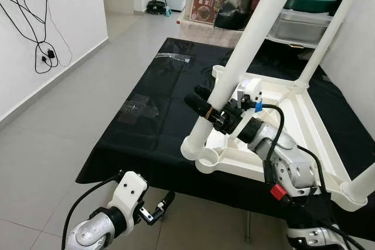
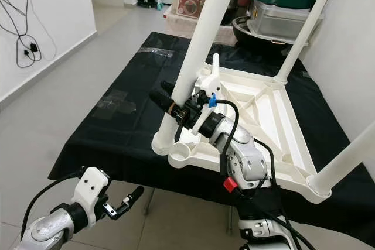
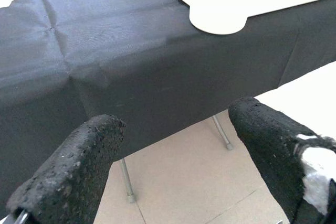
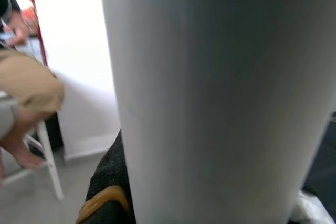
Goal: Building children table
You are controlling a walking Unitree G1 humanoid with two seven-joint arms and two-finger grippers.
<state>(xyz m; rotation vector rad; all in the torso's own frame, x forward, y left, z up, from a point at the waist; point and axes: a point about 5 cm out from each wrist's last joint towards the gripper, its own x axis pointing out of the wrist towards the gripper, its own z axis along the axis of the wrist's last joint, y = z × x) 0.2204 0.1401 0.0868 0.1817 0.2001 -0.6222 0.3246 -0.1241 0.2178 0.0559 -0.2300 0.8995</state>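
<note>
My right gripper [image 1: 210, 111] is clamped around the nearest white table leg [image 1: 243, 57], low on the tube, its lower end just beside the empty corner socket [image 1: 195, 146] of the upturned white tabletop [image 1: 293, 127]. The leg leans away from upright, tilting toward my right as it rises. In my right wrist view the leg [image 4: 210, 93] sits right against the camera, with a black finger [image 4: 107, 182] pressed beside it.

My left gripper [image 2: 126, 201] hangs low in front of the table edge, fingers spread wide and holding nothing; the left wrist view shows both black pads [image 3: 73, 171] apart, with floor between them.

The tabletop lies underside up on a black cloth [image 1: 158, 103] covering the work table, and its near corner sits close to the cloth's front edge. A second leg [image 1: 328, 30] stands at the far corner, and a third [image 1: 360, 185] at the near right corner. The cloth to my left is bare apart from some clear tape.

Grey tiled floor [image 1: 53, 144] lies open to my left, up to a white wall with dangling cables [image 1: 41, 51]. Storage boxes [image 1: 205, 4] crowd the far end. A seated person's legs [image 4: 23, 108] appear in the right wrist view.
</note>
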